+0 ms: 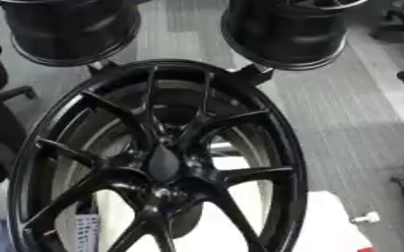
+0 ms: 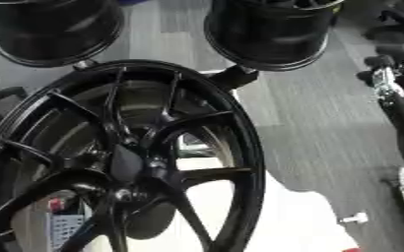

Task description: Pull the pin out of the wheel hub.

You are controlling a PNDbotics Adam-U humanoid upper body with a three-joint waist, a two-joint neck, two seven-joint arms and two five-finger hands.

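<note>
Can't see my left hand and only a blur of my right, so no telling what the fingers are doing; hub sits dead centre facing me, no pin I can pick out.

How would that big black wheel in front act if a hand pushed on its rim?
The wheel looks like rigid metal with thick spokes, so it probably would not flex. It seems to sit on a mount, so a push on the rim might turn it rather than tip it. Its glossy finish may be slippery.

No readable text, labels or numbers anywhere.
</note>
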